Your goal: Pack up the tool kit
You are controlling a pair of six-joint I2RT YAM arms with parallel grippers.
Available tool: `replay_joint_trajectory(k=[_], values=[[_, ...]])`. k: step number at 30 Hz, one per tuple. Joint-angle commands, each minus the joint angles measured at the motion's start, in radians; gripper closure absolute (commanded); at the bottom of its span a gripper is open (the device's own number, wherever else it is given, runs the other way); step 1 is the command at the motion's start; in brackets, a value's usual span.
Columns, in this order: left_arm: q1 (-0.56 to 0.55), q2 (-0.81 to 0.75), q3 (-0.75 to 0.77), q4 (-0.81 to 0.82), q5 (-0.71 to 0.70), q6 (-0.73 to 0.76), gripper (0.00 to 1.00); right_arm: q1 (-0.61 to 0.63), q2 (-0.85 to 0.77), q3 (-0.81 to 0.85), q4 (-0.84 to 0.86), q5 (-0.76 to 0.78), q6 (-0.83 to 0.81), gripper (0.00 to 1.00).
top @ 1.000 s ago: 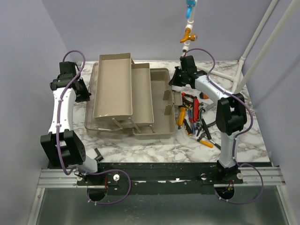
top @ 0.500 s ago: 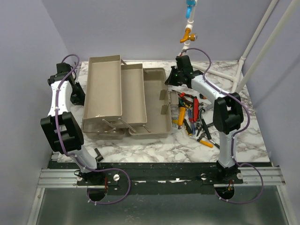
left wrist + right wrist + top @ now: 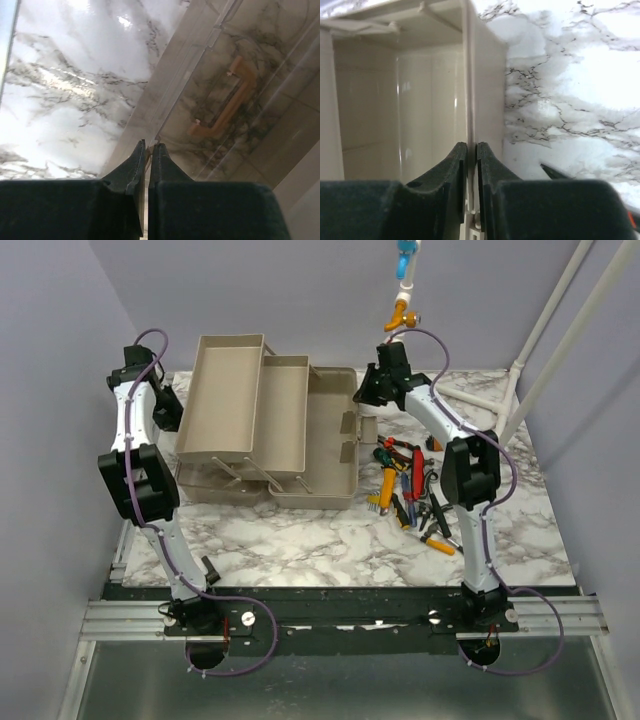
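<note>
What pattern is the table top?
The table is white marble with grey veins, clearest in the top external view.

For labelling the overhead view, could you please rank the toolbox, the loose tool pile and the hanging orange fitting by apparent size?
1. toolbox, clearly largest.
2. tool pile.
3. orange fitting, smallest, though its distance is unclear.

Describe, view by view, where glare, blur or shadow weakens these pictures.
Left wrist: glare whitens the marble table; the handle looks hazy through the smoky lid. Right wrist: table blown out at right, the right pincer dark and soft. Top external: even light, sharp, soft shadow under the toolbox.
</note>
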Motion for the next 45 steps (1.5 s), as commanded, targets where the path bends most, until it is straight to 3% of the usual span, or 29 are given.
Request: replay_joint_trajectory(k=[1, 3, 6, 11, 13, 17, 20, 25, 32, 39, 42, 45], values=[[-0.007, 0.033, 0.087, -0.015, 0.103, -0.065, 0.86, -0.032, 0.007, 0.058, -0.026, -0.025, 0.024, 0.63], [-0.002, 0.015, 0.082, -0.022, 0.106, -0.055, 0.71, -0.034, -0.018, 0.053, -0.025, -0.026, 0.013, 0.56], [0.019, -0.064, 0.036, -0.001, 0.109, -0.052, 0.51, -0.034, -0.066, 0.048, -0.044, -0.042, 0.011, 0.56], [0.089, -0.195, 0.040, -0.060, 0.138, -0.073, 0.40, -0.034, -0.217, -0.022, -0.061, -0.046, 0.004, 0.50], [0.102, -0.324, 0.014, -0.092, 0.114, -0.064, 0.33, -0.034, -0.368, -0.150, -0.066, -0.050, -0.028, 0.49], [0.099, -0.492, -0.087, -0.066, 0.122, -0.066, 0.06, -0.032, -0.543, -0.356, -0.044, -0.034, -0.058, 0.38], [0.059, -0.649, -0.201, -0.004, 0.141, -0.073, 0.01, -0.034, -0.654, -0.486, -0.045, 0.024, -0.084, 0.35], [-0.215, -0.902, -0.402, 0.123, 0.089, -0.110, 0.02, -0.033, -0.806, -0.677, -0.073, 0.146, -0.111, 0.28], [-0.656, -1.222, -0.813, 0.433, 0.005, -0.240, 0.01, -0.035, -0.979, -0.982, -0.042, 0.335, -0.095, 0.26], [-1.171, -1.187, -0.962, 0.520, -0.293, -0.216, 0.01, -0.044, -0.955, -1.097, 0.009, 0.381, -0.063, 0.29], [-1.330, -1.125, -1.008, 0.535, -0.384, -0.197, 0.02, -0.046, -0.903, -1.101, 0.050, 0.380, -0.061, 0.35], [-1.414, -1.090, -1.079, 0.553, -0.449, -0.196, 0.02, -0.046, -0.845, -1.092, 0.111, 0.360, -0.078, 0.37]])
